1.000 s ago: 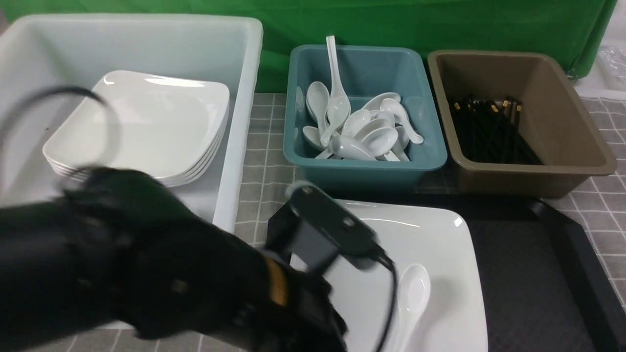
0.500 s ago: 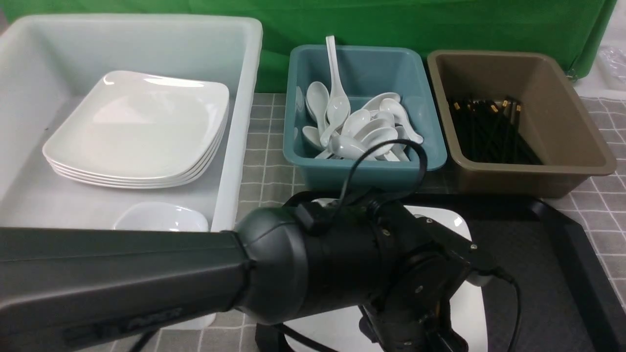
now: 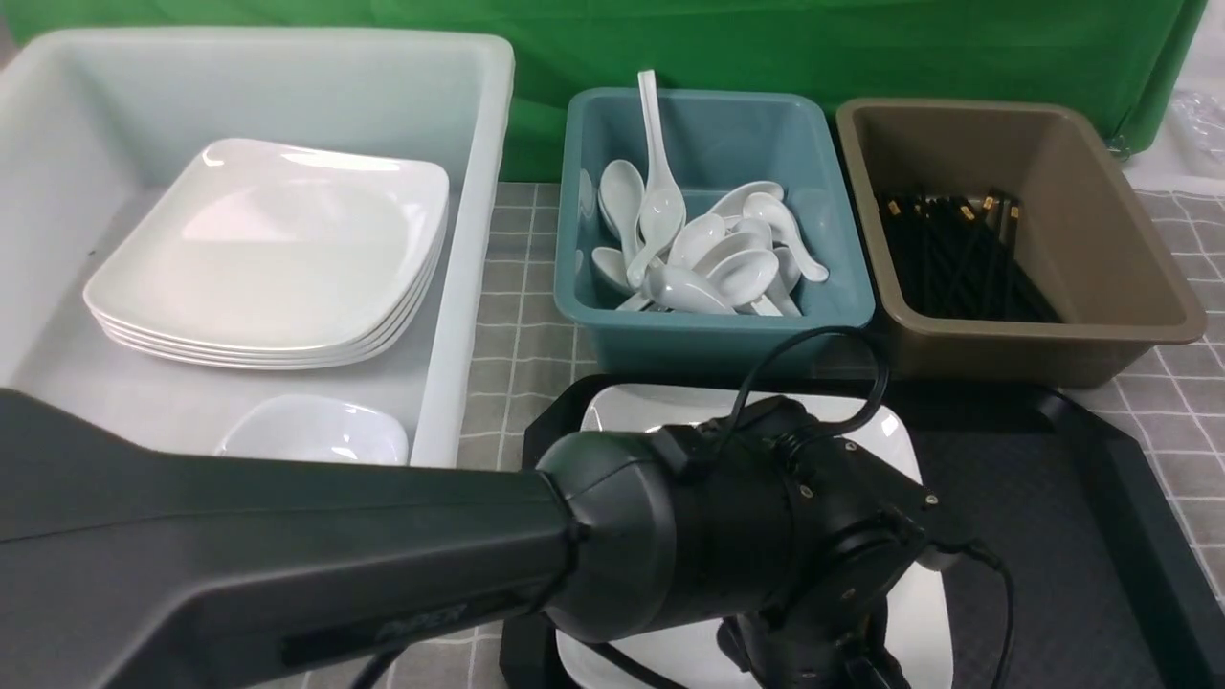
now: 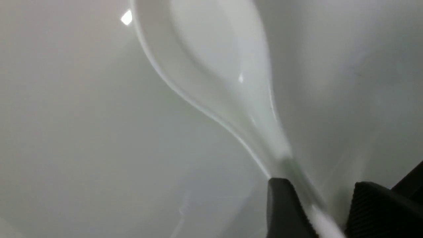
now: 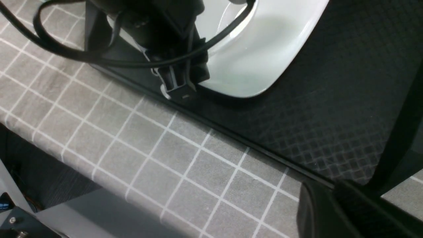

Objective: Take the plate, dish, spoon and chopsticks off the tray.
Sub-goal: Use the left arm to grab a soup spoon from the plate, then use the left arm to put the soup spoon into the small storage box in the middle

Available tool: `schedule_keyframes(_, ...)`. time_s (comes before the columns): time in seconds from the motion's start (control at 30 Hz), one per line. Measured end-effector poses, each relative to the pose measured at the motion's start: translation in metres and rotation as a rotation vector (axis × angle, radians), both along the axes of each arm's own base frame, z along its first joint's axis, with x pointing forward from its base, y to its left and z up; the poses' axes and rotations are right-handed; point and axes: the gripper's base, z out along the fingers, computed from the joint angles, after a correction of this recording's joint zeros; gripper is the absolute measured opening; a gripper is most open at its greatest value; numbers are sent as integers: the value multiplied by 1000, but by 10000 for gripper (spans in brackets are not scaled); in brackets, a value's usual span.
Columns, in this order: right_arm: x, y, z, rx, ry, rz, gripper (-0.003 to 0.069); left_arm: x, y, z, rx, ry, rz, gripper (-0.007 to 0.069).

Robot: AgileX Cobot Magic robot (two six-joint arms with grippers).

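The black tray (image 3: pixel 1034 517) holds the white plate (image 3: pixel 660 411), mostly covered by my left arm (image 3: pixel 746 536). In the left wrist view the white spoon (image 4: pixel 218 66) lies on the plate. My left gripper (image 4: pixel 317 195) is open, its fingers either side of the spoon's handle, one touching it, the other a little apart. The small dish (image 3: pixel 316 431) sits in the white tub's near corner. Black chopsticks (image 3: pixel 957 258) lie in the brown tub. My right gripper (image 5: pixel 333 190) is nearly shut, high above the tray's near rim by a corner.
The white tub (image 3: pixel 478 239) at the left holds a stack of plates (image 3: pixel 278 249). A teal tub (image 3: pixel 713 325) of white spoons and a brown tub (image 3: pixel 1043 344) stand behind the tray. A grey checked cloth (image 5: pixel 148 138) covers the table up to its near edge.
My left arm has swung right from the white tub to above the plate and come down over the spoon, hiding it in the front view. The dish now shows in the tub.
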Motion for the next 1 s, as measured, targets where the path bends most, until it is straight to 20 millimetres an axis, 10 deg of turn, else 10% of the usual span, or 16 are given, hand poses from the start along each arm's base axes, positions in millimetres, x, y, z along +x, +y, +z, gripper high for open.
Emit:
schedule_keyframes(0.2, 0, 0, 0, -8, -7, 13, 112, 1, 1, 4, 6, -31, -20, 41)
schedule_keyframes(0.4, 0, 0, 0, -12, -9, 18, 118, 0, 3, 12, -9, -41, -22, 33)
schedule_keyframes(0.6, 0, 0, 0, -12, -9, 19, 124, 9, 10, 74, -109, -175, -59, 33)
schedule_keyframes(0.8, 0, 0, 0, -6, -5, 12, 129, 95, 39, 142, -252, -452, 26, 33)
schedule_keyframes(1.0, 0, 0, 0, 10, 7, -10, 133, 193, 74, 121, -272, -560, 95, 83)
